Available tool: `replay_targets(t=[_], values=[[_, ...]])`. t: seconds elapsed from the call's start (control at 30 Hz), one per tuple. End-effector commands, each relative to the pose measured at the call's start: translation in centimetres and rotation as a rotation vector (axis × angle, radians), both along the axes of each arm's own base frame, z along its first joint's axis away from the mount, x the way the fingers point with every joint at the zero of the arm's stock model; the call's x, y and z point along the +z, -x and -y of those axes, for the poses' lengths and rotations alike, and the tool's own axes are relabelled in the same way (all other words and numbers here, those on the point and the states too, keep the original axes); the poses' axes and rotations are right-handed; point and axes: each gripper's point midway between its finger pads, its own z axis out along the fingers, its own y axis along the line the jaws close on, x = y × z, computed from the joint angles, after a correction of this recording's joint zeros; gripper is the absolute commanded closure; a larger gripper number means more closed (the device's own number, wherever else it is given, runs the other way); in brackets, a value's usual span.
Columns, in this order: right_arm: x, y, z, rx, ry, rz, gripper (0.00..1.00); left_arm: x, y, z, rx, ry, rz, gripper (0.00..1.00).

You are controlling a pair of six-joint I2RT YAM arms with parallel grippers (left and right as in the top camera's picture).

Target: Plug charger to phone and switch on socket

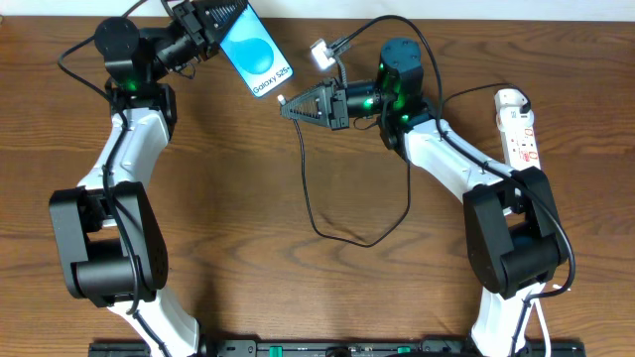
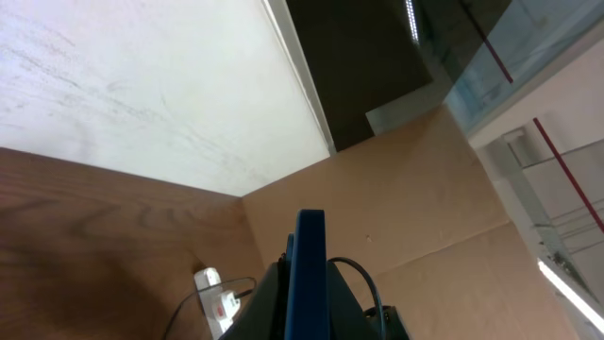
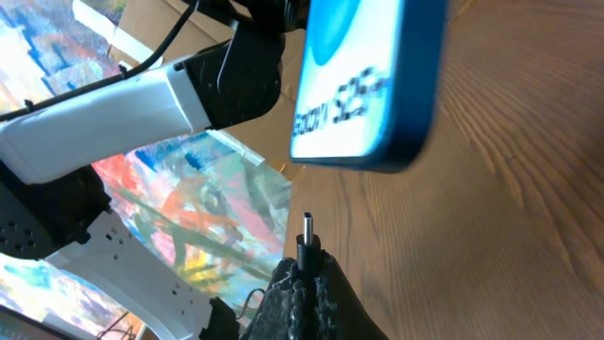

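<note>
- The left tool (image 1: 220,28) is pressed together on the top end of the phone (image 1: 256,58). It holds the phone at the 11 o'clock part of the tabletop (image 1: 248,218), screen up and apparently raised off the wood.
- The right tool (image 1: 294,105) is pinched shut on the charger (image 3: 307,247), just behind the metal tip. The tip sits just beside the phone's bottom edge and is not yet inserted.
- Misalignment risk: in the right wrist view the tip points to 12 o'clock, while the bottom edge sits above it, offset toward 1 o'clock. The port itself is not visible. A straight push is likely to strike the casing beside the port.
- Slip risk: the pinch covers only a short length of the plug. Off-axis contact can tilt the plug or drive it back between the fingers.
- Phone rotation risk: the phone is gripped at one end only. Insertion force at the far end can pivot it in the left tool.
- Cable drag risk: the charger's slack lies looped on the tabletop toward 6 o'clock of the right tool. A snag can pull the plug off line.
- The socket (image 1: 518,127) lies at the 3 o'clock edge, untouched. Reaching for it before the plug is seated can pull the plug out.
</note>
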Motion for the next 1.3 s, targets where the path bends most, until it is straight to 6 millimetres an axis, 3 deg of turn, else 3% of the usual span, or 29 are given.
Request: replay_targets(t=[0.0, 1.27], values=[[2.0, 0.5, 0.1, 0.011, -0.026, 0.087, 0.99, 1.9, 0.5, 0.0, 0.015, -0.018, 0.071, 0.93], [2.0, -0.8, 0.1, -0.061, -0.022, 0.083, 0.99, 1.6, 1.8, 2.3, -0.083, -0.041, 0.077, 0.93]])
